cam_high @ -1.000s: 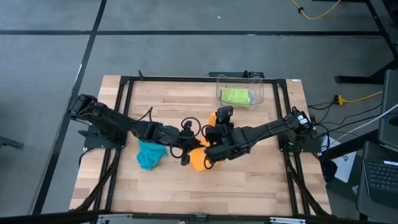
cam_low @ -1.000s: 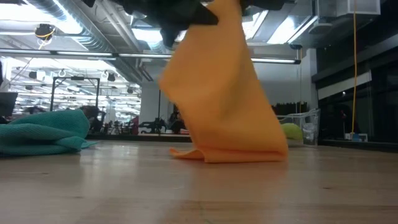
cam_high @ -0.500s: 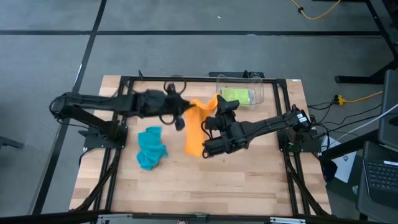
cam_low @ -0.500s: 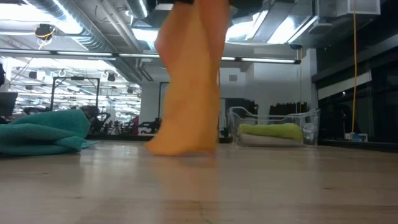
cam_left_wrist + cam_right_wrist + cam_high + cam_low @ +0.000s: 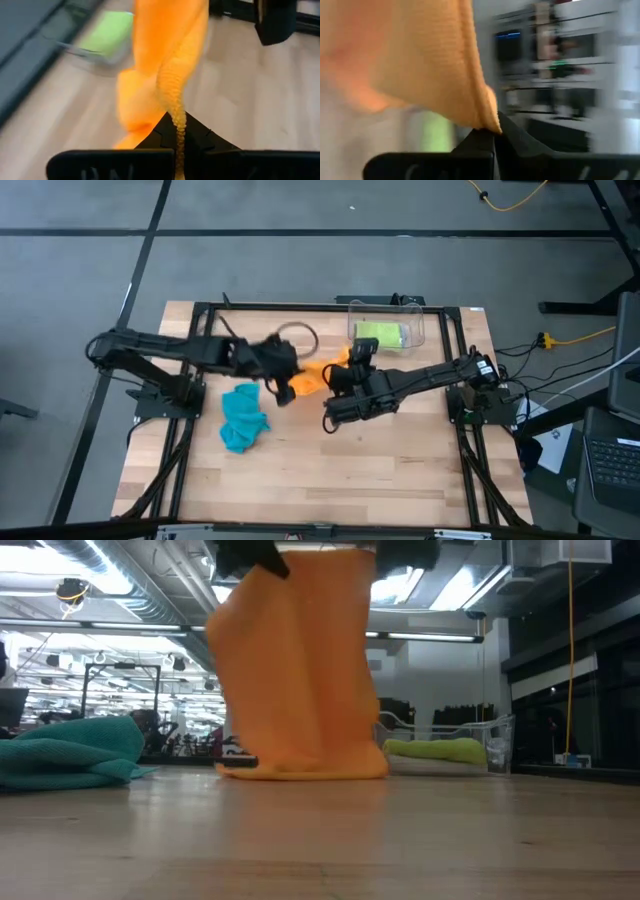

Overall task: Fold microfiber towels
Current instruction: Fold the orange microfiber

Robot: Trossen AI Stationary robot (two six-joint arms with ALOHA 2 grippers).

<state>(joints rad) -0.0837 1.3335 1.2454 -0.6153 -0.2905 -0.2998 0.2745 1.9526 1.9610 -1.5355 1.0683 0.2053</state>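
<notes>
Both arms hold the orange towel (image 5: 312,376) up over the middle of the tabletop (image 5: 330,470). The left end effector (image 5: 282,387) is clamped shut on one top corner, the right end effector (image 5: 345,372) clamped shut on the other; each wrist view shows orange cloth pinched between closed fingers. From the low view the towel hangs between them as a sheet, its bottom edge resting on the wood and bunched a little there.

This looks like the spreading step: the cloth is stretched between two corners so it can be laid flat before the first fold. The next move calls for lowering it and drawing it across the wood so that it lies open and without creases, both ends travelling together to keep the top edge taut.

The teal towel (image 5: 241,418) lies crumpled just beside and below the left end effector. The green towel (image 5: 378,334) sits in the clear bin (image 5: 418,328), just beyond the right end effector.

No grey towel can be found in any view. From above, the arms cover most of the orange cloth, so its hang is hard to read there. The low view cuts both end effectors off at its top edge, and both wrist views are smeared.
</notes>
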